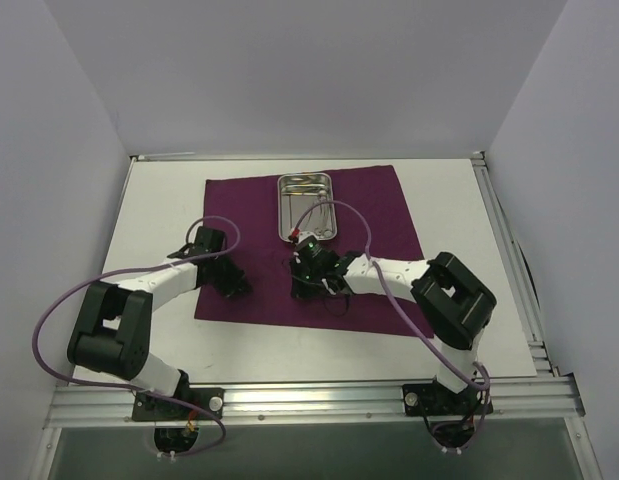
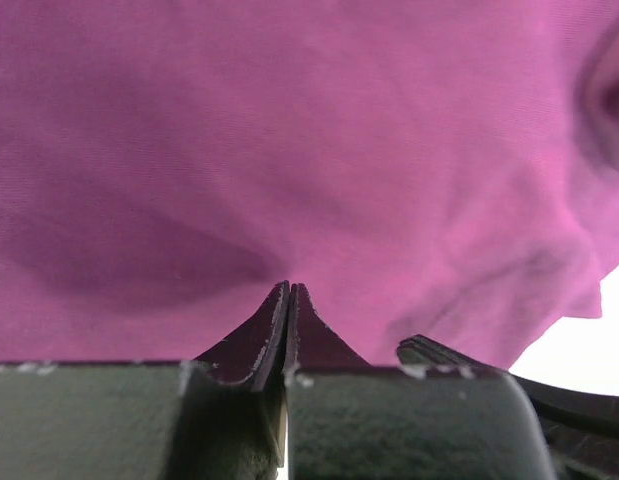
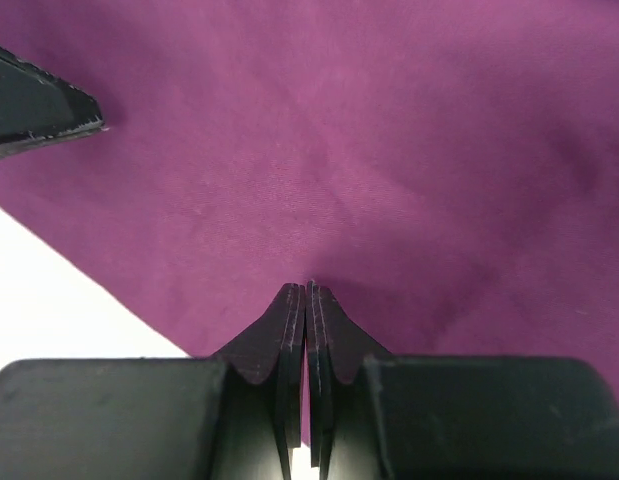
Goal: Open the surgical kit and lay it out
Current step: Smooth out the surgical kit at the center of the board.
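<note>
The dark magenta-purple cloth wrap (image 1: 374, 215) lies spread open on the white table. The shiny steel tray (image 1: 281, 212) sits on the cloth's far middle, with thin silver instruments (image 1: 307, 188) inside it. My left gripper (image 1: 239, 287) is down on the cloth near its front left. In the left wrist view its jaws (image 2: 289, 287) are shut, with the cloth (image 2: 289, 130) bunched and creased around the tips. My right gripper (image 1: 301, 286) is down on the cloth's front middle. Its jaws (image 3: 307, 286) are shut, tips touching flat cloth (image 3: 369, 130).
Bare white table (image 1: 159, 210) surrounds the cloth, with metal rails at its edges (image 1: 509, 250). Purple cables (image 1: 339, 215) loop over the cloth near the tray. A dark finger-like tip (image 3: 44, 105) shows at the upper left of the right wrist view.
</note>
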`<state>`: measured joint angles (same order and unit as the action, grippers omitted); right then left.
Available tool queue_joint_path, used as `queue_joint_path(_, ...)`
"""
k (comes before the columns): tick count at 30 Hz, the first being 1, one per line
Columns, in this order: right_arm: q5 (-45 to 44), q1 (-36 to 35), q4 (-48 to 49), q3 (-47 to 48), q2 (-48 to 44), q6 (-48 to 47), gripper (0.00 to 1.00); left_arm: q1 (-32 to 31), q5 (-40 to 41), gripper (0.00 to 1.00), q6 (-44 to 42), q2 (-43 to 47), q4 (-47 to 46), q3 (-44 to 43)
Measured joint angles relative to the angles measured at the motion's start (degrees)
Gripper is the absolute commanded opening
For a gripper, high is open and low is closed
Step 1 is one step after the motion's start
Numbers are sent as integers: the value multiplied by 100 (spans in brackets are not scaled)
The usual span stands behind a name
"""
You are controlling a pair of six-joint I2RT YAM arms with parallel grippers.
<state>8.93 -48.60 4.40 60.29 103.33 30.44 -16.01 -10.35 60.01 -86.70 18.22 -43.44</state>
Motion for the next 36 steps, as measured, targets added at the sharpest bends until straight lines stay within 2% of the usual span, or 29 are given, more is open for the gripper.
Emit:
queue_joint_path(6,-337,-472,387,-247,151,39,0,-186,295,2,251,-122,332,44)
queue_joint_path(11,-581,-909,748,-573,2,267,0,-385,481,2,737,116,717,181)
queue_joint_path(15,-752,-1349,916,-887,-205,535,0,-651,494,2,1137,741,955,675)
queue_joint_path(20,-883,-1912,907,-1235,-507,850,0,-1005,546,3,1355,1952,1827,992)
queue_joint_path(21,-909,-1978,887,-1325,-592,892,0,-1019,584,6,1373,2238,1958,988)
queue_joint_path(22,-938,-2006,846,-1403,-675,935,0,-1021,612,16,1373,2533,2072,981)
queue_joint_path(23,-964,-2009,785,-1460,-748,977,0,-1021,651,35,1360,2806,2177,973)
queue_joint_path(25,-1036,-2006,619,-1528,-866,1014,1,-1021,717,41,1318,3296,2354,951)
queue_joint_path(26,-1071,-2004,540,-1554,-922,1027,3,-1021,739,47,1290,3493,2385,942)
queue_joint_path(27,-1110,-2000,466,-1580,-979,1027,5,-1021,756,48,1237,3650,2382,935)
queue_joint_path(31,-1200,-1853,94,-1633,-1198,986,26,-1021,815,53,907,3781,2238,754)
queue_joint_path(34,-1261,-1499,-210,-1547,-1325,824,40,-1021,815,55,498,3346,1862,393)
queue_joint_path(36,-1270,-1119,-457,-1327,-1368,669,48,-1014,841,52,168,2874,1613,7)
